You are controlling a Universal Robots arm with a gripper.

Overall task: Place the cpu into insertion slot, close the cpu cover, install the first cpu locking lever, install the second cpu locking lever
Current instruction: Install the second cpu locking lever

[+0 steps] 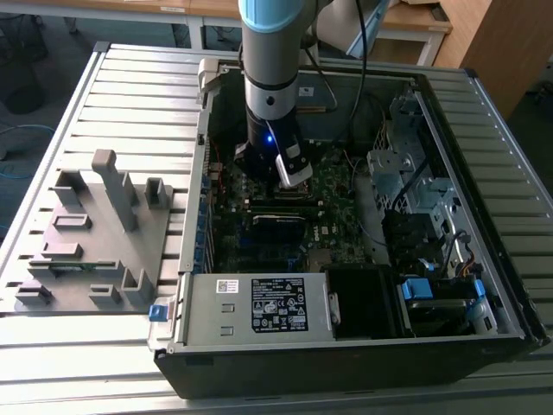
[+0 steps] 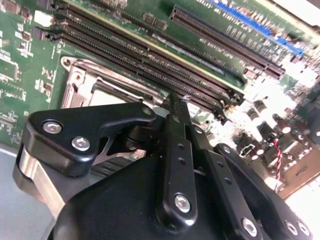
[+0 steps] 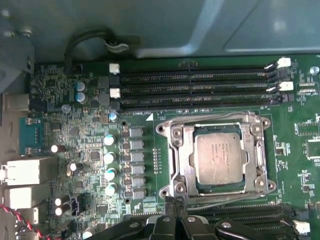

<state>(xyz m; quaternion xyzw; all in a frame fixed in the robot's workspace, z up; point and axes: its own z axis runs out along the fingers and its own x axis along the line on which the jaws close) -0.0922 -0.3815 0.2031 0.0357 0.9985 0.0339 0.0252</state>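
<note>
Cpu: the cpu (image 3: 220, 158), a flat square chip with a dull silver-grey top, lies seated in the insertion slot, level with the frame around it.
Insertion slot: the insertion slot (image 3: 178, 162) is a square socket with a silvery metal rim on the green motherboard (image 3: 295, 165), between two banks of long black memory slots (image 3: 195, 87).
Cpu cover: the cpu cover (image 3: 252, 167), a thin silvery frame with a large square window, lies flat over the socket, and the chip shows through its window. In the second wrist view a corner of the socket frame (image 2: 82, 82) shows past the claw.
Locking levers: thin wire bars run along the socket's edges in the first wrist view; whether they are latched cannot be told.
Claw: the claw (image 2: 176, 102) is closed, its two black fingers pressed together with nothing between them. In the first wrist view its tip (image 3: 176, 202) stands at the socket's edge, at the bar that runs there; contact cannot be confirmed.
Arm: in the exterior view the arm (image 1: 272, 78) reaches straight down into the open computer case (image 1: 346, 363), with the claw (image 1: 289, 177) low over the board.
Surroundings: the case lies on a slatted metal table (image 1: 130, 95). A grey fixture plate (image 1: 86, 242) with upright blocks sits on the table, at the exterior view's left of the case.
</note>
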